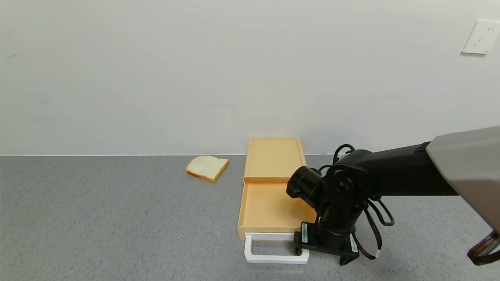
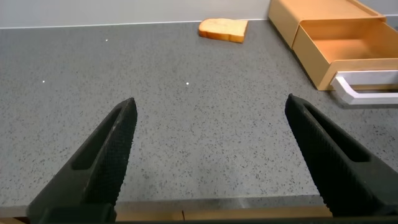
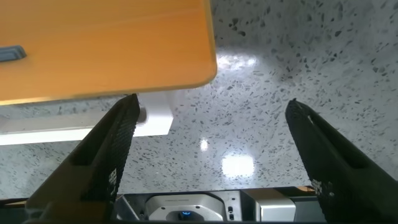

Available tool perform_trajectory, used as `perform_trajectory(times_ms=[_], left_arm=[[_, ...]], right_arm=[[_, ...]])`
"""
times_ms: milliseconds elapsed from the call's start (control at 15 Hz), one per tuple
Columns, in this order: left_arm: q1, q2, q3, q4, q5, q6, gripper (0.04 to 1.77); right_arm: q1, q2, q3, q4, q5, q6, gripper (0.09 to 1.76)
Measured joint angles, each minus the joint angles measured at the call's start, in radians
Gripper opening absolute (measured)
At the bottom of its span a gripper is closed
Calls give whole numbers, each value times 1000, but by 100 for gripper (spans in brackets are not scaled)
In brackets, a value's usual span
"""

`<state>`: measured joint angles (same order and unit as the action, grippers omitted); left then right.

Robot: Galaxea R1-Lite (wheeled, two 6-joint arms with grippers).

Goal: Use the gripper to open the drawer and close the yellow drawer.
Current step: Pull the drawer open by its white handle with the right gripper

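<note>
Drawer (image 1: 269,207) is sitting pulled open; right gripper (image 1: 320,253) is wide open, gripping nothing, with one finger hooked inside its handle (image 1: 273,258)'s right corner.

Drawer (image 1: 272,183) pale yellow, handle (image 1: 273,248) white. Counter (image 1: 117,218) grey speckled. Bread (image 1: 207,168) beside drawer white, tan crust.

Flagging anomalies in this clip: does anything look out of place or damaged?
Only the bread slice, lying bare on the grey counter left of the drawer. The drawer is pulled open and empty; the right claw is open by its white handle. No damage visible.
</note>
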<state>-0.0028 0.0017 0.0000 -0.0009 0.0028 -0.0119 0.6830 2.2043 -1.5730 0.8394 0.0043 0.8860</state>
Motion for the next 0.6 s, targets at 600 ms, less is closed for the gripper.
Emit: perform_trajectory(times_ms=[600], left_arm=[[0, 0, 0, 0, 0, 0, 172]], right_arm=[[17, -34, 56, -7, 0, -2, 171]])
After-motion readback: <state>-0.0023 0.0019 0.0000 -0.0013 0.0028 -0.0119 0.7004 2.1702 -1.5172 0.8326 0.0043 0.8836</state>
